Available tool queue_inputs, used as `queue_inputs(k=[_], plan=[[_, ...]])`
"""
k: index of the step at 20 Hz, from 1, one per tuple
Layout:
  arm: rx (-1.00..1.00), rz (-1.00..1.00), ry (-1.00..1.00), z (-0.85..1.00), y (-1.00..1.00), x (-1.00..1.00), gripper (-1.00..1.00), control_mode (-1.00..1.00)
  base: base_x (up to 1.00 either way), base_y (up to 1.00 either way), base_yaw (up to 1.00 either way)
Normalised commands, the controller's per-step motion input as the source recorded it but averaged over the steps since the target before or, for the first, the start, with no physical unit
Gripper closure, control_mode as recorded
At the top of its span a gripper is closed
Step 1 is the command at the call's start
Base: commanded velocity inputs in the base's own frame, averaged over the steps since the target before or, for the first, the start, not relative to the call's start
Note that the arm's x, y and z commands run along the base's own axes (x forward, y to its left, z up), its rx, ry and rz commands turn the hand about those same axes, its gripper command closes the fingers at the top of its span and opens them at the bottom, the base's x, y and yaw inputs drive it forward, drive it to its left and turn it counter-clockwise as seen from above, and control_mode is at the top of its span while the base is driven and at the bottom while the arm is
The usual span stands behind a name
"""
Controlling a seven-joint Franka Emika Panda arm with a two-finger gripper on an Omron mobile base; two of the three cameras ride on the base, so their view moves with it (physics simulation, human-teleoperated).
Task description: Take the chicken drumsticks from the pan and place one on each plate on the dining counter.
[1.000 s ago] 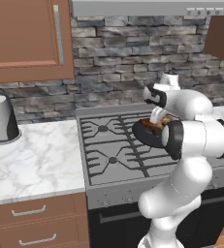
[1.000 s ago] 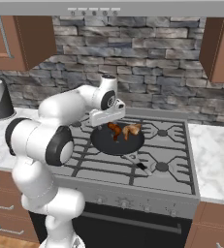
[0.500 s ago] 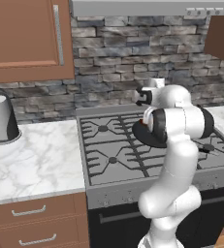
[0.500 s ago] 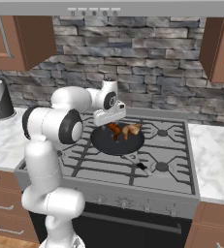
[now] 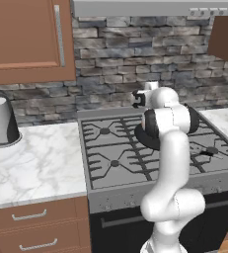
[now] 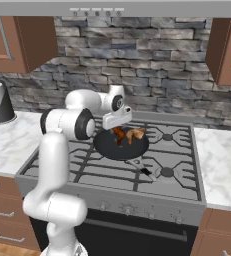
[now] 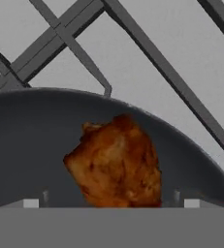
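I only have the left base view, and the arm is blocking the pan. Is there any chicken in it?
Observer: Yes. The right base view shows two drumsticks lying in the pan.
Operator: Where's the gripper?
Observer: The gripper hangs low over the near drumstick, at the pan's back.
Operator: Are the jaws open?
Observer: Open. In the hand view the fingertips stand either side of that piece, clear of it.

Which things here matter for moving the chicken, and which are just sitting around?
Job:
- golden-brown chicken drumsticks
- round black frying pan
- open two-finger gripper

Just around:
- black stove grates
- paper towel roll in dark holder
- brown wall cabinet
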Motion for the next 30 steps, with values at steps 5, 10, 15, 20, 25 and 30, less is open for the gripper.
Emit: queue_inputs(k=[5, 10, 15, 20, 25, 30], plan=[[-0.03, 0.08, 0.01, -0.48, -0.17, 0.39, -1.0, -1.0, 0.0, 0.0, 0.0], [-0.11, 0.01, 0.0, -0.63, -0.03, -0.05, 1.0, -1.0, 0.0, 0.0, 0.0], [-0.01, -0.01, -0.03, -0.44, -0.35, -0.23, 1.0, -1.0, 0.0, 0.0, 0.0], [0.1, -0.09, -0.22, -0.02, -0.62, -0.1, 1.0, -1.0, 0.0, 0.0, 0.0], [0.17, -0.09, -0.4, 0.39, -0.32, 0.0, 1.0, -1.0, 0.0, 0.0, 0.0], [0.16, -0.03, -0.45, 0.99, -0.01, -0.3, 1.0, -1.0, 0.0, 0.0, 0.0]])
